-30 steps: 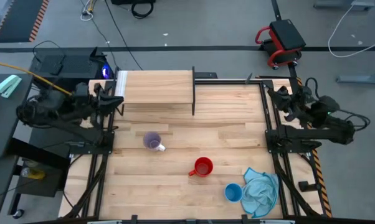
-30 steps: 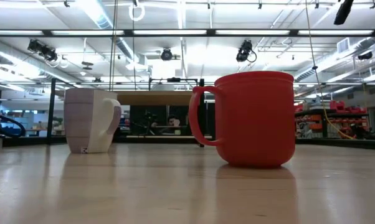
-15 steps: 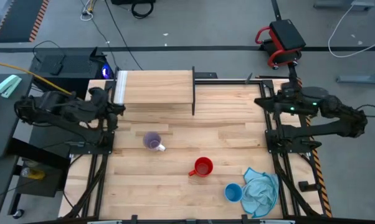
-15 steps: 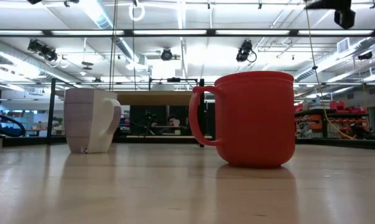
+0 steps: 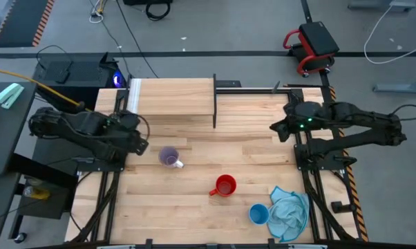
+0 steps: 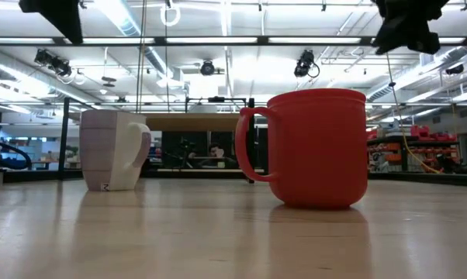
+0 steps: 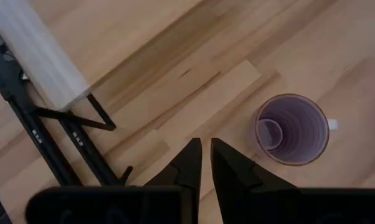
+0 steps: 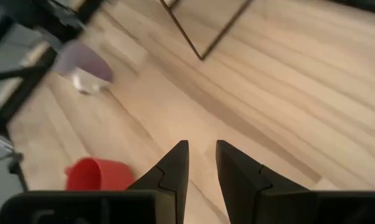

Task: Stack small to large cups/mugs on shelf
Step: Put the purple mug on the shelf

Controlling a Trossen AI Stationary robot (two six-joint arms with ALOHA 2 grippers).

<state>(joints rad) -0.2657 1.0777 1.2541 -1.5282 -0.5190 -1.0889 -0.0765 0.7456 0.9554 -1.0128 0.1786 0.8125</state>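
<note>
The purple cup stands upright on the table, its handle toward the right edge. The red cup stands nearer, and the light blue cup stands by the near edge. The shelf stands on black legs at the far left, its white strip on the left. My left gripper hovers shut just left of the purple cup. My right gripper hangs narrowly open above the table's right half, right of the shelf.
A light blue cloth lies crumpled by the blue cup at the near right corner. Black frame rails run along both table sides. Bare wood lies between the shelf and the cups.
Both arms have swung in from the table's sides. The left gripper has moved from beside the shelf toward the near edge and right, ending by the purple cup. The right gripper has moved left and toward the near edge, over the table. The cups have stayed put.
</note>
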